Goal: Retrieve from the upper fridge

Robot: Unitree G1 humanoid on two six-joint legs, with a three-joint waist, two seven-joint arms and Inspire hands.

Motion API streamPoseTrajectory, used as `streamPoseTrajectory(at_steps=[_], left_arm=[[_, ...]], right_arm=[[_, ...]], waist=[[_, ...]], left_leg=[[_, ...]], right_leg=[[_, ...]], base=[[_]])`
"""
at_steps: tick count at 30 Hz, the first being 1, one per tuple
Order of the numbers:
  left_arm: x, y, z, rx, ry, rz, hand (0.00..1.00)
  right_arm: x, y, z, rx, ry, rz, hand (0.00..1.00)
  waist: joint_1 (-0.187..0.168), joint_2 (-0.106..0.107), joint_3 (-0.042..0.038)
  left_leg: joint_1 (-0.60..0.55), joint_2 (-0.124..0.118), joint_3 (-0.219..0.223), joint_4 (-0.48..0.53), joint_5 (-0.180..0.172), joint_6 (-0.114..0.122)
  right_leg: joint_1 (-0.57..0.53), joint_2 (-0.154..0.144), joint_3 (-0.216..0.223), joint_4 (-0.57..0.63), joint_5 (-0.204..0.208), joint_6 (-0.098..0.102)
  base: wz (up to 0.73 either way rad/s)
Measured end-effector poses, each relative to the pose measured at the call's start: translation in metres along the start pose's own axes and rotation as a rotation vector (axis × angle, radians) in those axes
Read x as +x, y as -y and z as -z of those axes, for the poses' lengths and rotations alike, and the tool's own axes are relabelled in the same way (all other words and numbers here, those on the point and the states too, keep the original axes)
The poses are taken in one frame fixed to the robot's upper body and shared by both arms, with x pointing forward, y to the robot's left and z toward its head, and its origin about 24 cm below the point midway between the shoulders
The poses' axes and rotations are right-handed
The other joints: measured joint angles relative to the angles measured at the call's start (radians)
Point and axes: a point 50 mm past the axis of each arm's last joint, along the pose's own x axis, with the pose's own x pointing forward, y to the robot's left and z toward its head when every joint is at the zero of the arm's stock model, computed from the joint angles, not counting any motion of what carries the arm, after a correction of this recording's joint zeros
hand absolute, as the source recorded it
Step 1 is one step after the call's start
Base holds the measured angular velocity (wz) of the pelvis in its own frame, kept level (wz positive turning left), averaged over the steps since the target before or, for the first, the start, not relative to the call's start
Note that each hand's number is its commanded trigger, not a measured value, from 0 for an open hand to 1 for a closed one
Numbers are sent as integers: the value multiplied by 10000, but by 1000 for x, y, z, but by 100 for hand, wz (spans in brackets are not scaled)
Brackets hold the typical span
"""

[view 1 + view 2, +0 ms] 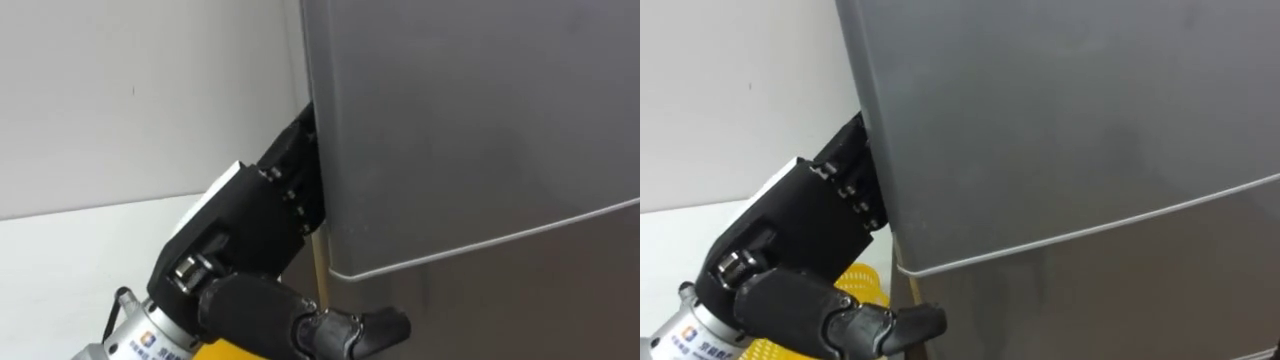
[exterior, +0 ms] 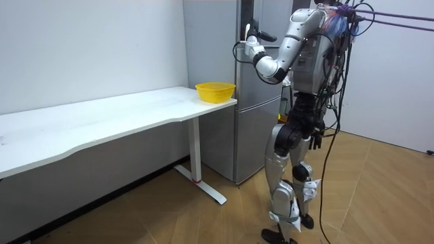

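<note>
Counted in the room were 1 fridge (image 2: 254, 142) with 3 doors, 1 upper door (image 1: 470, 120), 1 middle door and 1 lower door (image 1: 520, 310), 1 table (image 2: 102, 125), 1 bowl (image 2: 215, 91) and 2 robot hands: 1 left hand (image 1: 250, 230), 1 right hand (image 2: 314, 139).

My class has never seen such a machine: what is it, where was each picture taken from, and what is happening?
It is a humanoid robot on two legs, with two arms and hands. Two pictures come from cameras in its head; the third is from a camera standing in the room. The robot stands at a grey fridge, its left hand at the edge of the upper door, its right hand hanging by its hip. A yellow bowl sits on the white table beside the fridge. The door looks slightly open.
</note>
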Motion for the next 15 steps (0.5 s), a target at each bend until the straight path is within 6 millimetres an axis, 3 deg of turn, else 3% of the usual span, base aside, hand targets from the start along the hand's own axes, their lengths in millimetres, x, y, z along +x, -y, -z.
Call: streamPoseTrajectory(at_steps=[12,15], left_arm=[[2,5,0,-148,197,279,0],[2,4,0,-168,189,276,0]], right_arm=[[0,2,0,249,14,122,0],[0,3,0,227,-8,142,0]], waist=[[-12,86,-22],[-11,103,-11]], left_leg=[[-255,0,78,159,12,29],[-248,3,344,166,12,30]], right_leg=[[-129,-51,42,29,14,35],[-145,-42,147,34,14,36]], base=[[4],[-1]])
